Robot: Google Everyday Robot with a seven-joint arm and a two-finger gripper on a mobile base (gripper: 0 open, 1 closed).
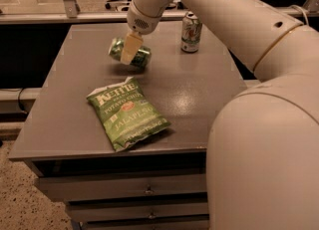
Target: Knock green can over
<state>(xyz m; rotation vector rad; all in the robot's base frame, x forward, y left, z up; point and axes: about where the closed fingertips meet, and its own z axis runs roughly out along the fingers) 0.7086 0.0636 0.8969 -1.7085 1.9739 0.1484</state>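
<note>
The green can (143, 57), dark green with pale print, lies on its side, tilted, in the back middle of the grey table (199, 89). My gripper (128, 57) reaches down from the arm above and is open around the can. One cream finger (131, 46) crosses the can's front; the other is hidden behind it. The can casts a shadow on the tabletop just below it. I cannot tell whether it touches the table.
A white and silver can (191, 32) stands upright at the back right. A green Kettle chip bag (128, 113) lies flat near the front. My arm (259, 124) fills the right side. Drawers (149, 190) sit under the tabletop.
</note>
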